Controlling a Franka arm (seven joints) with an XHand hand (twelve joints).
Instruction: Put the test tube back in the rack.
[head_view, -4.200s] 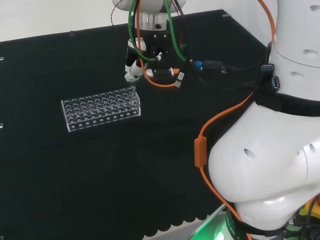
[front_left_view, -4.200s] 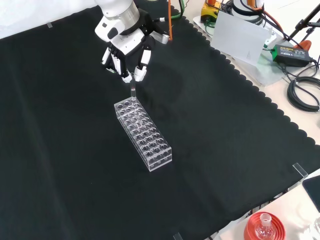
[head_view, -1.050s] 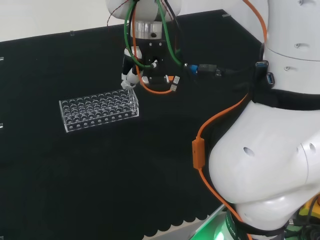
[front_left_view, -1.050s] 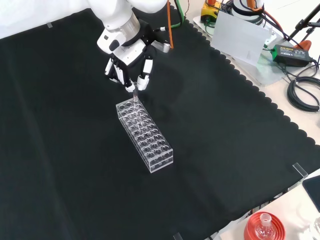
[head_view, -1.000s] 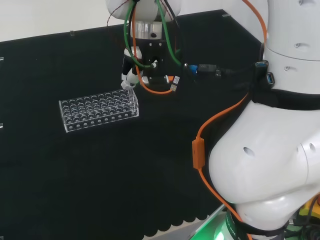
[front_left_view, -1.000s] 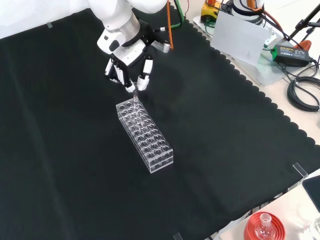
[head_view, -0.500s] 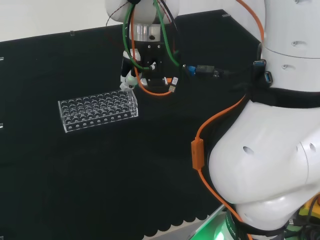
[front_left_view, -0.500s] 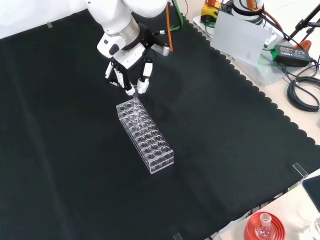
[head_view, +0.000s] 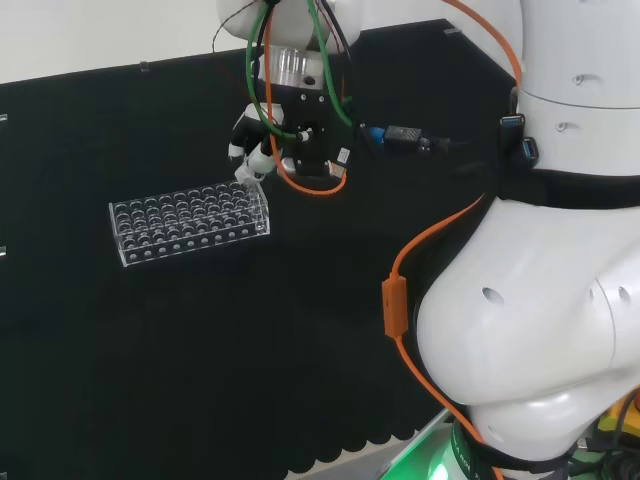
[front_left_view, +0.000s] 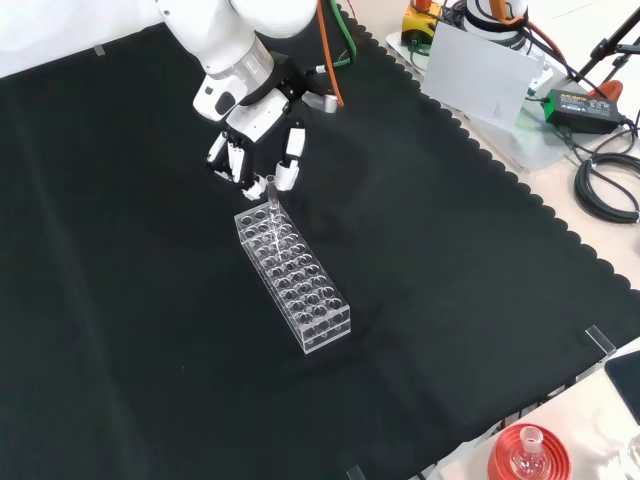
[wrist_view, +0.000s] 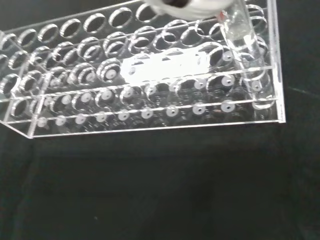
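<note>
Test tube (wrist_view: 243, 47) stands tilted in a hole at the far end of the clear rack (front_left_view: 292, 277) in the front view, with robot hand (front_left_view: 255, 150) pinching its top above the black tabletop (front_left_view: 450, 300).

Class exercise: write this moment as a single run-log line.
hand: above rack's far end, front view | test tube: standing in an end hole of rack | hand state: cannot tell | cloth: black
</note>
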